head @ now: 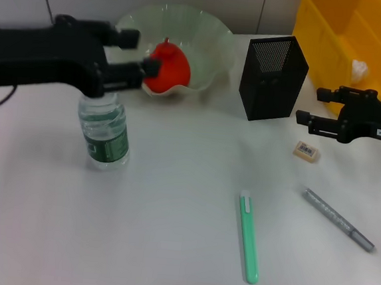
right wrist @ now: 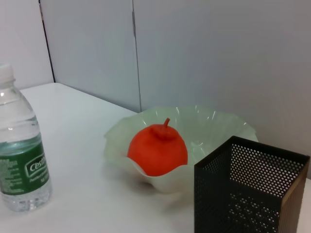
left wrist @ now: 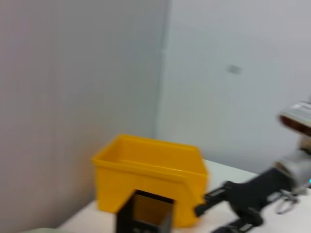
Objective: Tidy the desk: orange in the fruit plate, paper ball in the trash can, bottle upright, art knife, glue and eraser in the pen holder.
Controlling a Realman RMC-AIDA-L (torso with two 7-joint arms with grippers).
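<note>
Orange [head: 169,69] in plate [head: 213,31]; bottle [head: 104,133] upright beneath left hand [head: 137,52], fingers apart; right hand [head: 311,106] apart above eraser [head: 306,150].

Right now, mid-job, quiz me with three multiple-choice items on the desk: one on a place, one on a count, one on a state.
1. Where is the squat red-orange fruit?
A. In the pale-green scalloped bowl
B. In the black mesh cup
C. On the bare desk

2. How many long pen-like items lie loose on the white desk?
A. None
B. Two
C. Four

3. How is the clear green-labelled water bottle standing?
A. On its side
B. Upside down
C. Upright

Answers: 1 A, the fruit sits inside the bowl in the head and right wrist views. 2 B, a green stick and a grey marker. 3 C, it stands on its base, below the left gripper.
</note>
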